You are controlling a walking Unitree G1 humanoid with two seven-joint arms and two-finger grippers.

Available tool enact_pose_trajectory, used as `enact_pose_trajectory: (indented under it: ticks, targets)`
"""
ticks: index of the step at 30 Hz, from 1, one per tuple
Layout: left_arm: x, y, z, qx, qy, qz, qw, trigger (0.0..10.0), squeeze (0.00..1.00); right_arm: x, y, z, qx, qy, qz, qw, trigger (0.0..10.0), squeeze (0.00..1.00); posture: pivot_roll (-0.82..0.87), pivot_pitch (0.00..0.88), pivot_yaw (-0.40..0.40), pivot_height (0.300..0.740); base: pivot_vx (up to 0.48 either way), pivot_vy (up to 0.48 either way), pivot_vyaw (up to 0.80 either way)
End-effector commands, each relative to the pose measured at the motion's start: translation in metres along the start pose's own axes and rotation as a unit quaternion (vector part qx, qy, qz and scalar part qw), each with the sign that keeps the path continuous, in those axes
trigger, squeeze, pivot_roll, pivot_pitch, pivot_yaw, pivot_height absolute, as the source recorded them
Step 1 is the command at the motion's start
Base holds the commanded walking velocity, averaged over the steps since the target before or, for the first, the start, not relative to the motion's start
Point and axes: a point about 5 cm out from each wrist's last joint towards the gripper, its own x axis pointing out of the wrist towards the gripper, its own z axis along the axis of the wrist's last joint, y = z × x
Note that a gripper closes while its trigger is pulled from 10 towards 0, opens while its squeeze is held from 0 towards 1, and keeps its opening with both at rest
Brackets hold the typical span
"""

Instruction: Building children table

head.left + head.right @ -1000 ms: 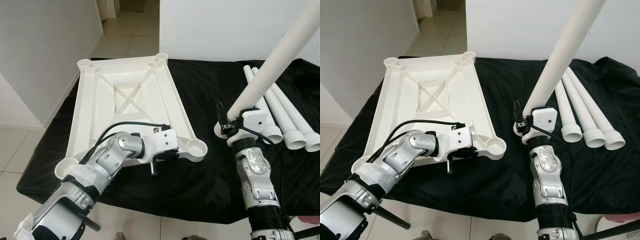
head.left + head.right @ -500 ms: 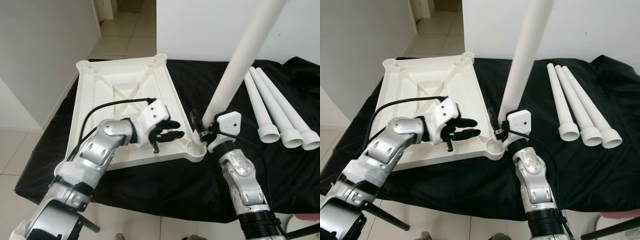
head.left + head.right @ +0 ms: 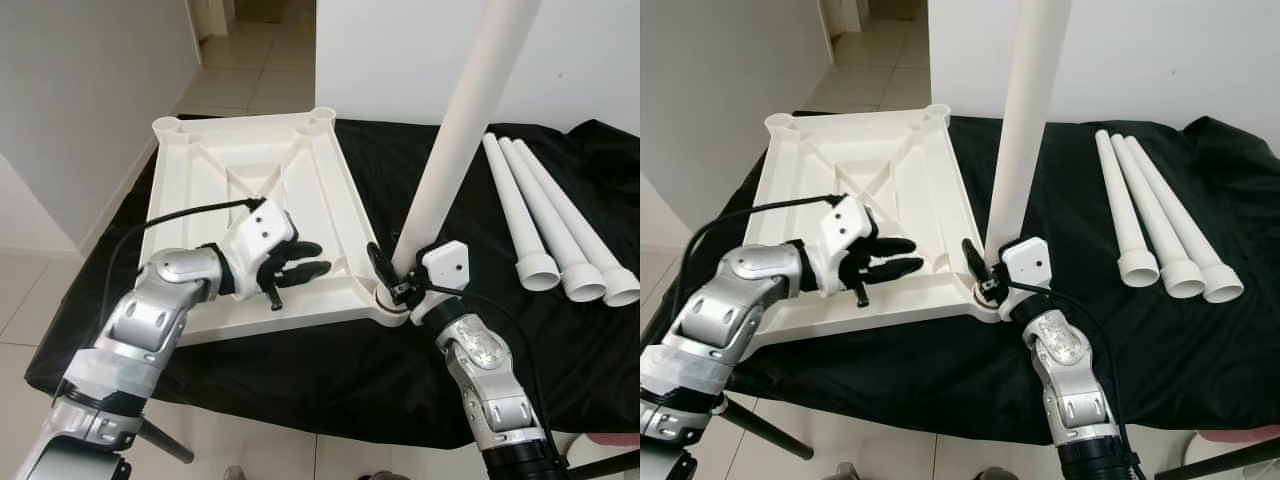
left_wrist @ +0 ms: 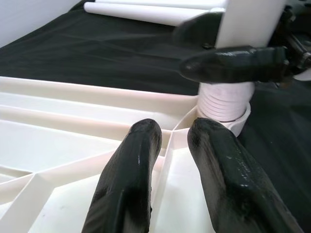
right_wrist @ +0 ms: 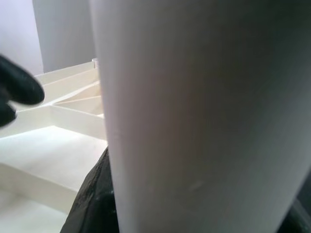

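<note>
The white plastic table top [image 3: 200,190] lies upside down on a black cloth. My right gripper [image 3: 395,277] is shut on a long white leg [image 3: 460,130], gripping it near its lower end. The leg stands nearly upright, its ribbed end [image 4: 223,104] at the near right corner socket [image 3: 388,308]. My left gripper [image 3: 318,258] hovers over the near part of the top [image 4: 58,145], pointing toward that corner. Its fingers [image 4: 141,160] are a little apart, with nothing between them. In the right wrist view the leg [image 5: 194,116] is very close.
Three more white legs [image 3: 560,230] lie side by side on the black cloth [image 3: 400,170] at the right. A grey wall [image 3: 80,100] stands to the left, with tiled floor [image 3: 255,70] beyond. The cloth's near edge [image 3: 330,420] drops off just in front of me.
My right gripper carried the leg left and stood it up at the near right corner socket. My left gripper let go of the top's near rim and rose over it.
</note>
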Motion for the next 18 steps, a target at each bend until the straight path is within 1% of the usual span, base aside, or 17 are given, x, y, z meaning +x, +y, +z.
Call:
enact_pose_trajectory:
  ticks: [1, 2, 3, 6, 7, 11, 13, 18]
  targets:
    - [-0.001, 0.006, 0.000, -0.012, 0.002, 0.078, 0.997, 10.0, 0.00, -0.003, 0.002, -0.002, 0.004, 0.007, 0.014, 1.000, 10.0, 0.00, -0.06, 0.000, 0.005, 0.740, 0.000, 0.000, 0.00]
    - [-0.001, 0.006, 0.000, -0.012, 0.002, 0.078, 0.997, 10.0, 0.00, -0.003, 0.002, -0.002, 0.004, 0.007, 0.014, 1.000, 10.0, 0.00, -0.06, 0.000, 0.005, 0.740, 0.000, 0.000, 0.00]
    - [-0.002, 0.008, 0.001, -0.025, -0.003, 0.086, 0.996, 10.0, 0.00, -0.005, 0.002, -0.003, 0.004, 0.010, 0.018, 1.000, 10.0, 0.00, -0.06, 0.000, 0.000, 0.740, 0.000, 0.000, 0.00]
    - [-0.002, 0.009, 0.003, -0.033, -0.006, 0.093, 0.995, 10.0, 0.00, -0.007, 0.002, -0.007, 0.002, 0.016, 0.024, 1.000, 10.0, 0.00, -0.06, 0.000, 0.002, 0.740, 0.000, 0.000, 0.00]
    - [-0.003, 0.011, 0.004, -0.036, -0.010, 0.103, 0.994, 10.0, 0.00, -0.008, 0.000, -0.013, 0.001, 0.026, 0.030, 0.999, 10.0, 0.00, -0.06, 0.000, 0.000, 0.740, 0.000, 0.000, 0.00]
    - [-0.003, 0.014, 0.005, -0.035, -0.011, 0.121, 0.992, 10.0, 0.00, -0.010, -0.003, -0.021, -0.003, 0.041, 0.038, 0.998, 10.0, 0.00, -0.05, 0.000, 0.001, 0.740, 0.000, 0.000, 0.00]
    - [-0.004, 0.018, 0.005, -0.033, -0.005, 0.136, 0.990, 10.0, 0.00, -0.011, -0.004, -0.027, -0.008, 0.052, 0.058, 0.997, 10.0, 0.00, -0.05, 0.000, -0.005, 0.740, 0.000, 0.000, 0.00]
    - [-0.005, 0.019, 0.007, -0.035, -0.009, 0.142, 0.989, 10.0, 0.00, -0.015, -0.006, -0.029, -0.011, 0.054, 0.073, 0.996, 10.0, 0.00, -0.05, 0.000, -0.006, 0.740, 0.000, 0.000, 0.00]
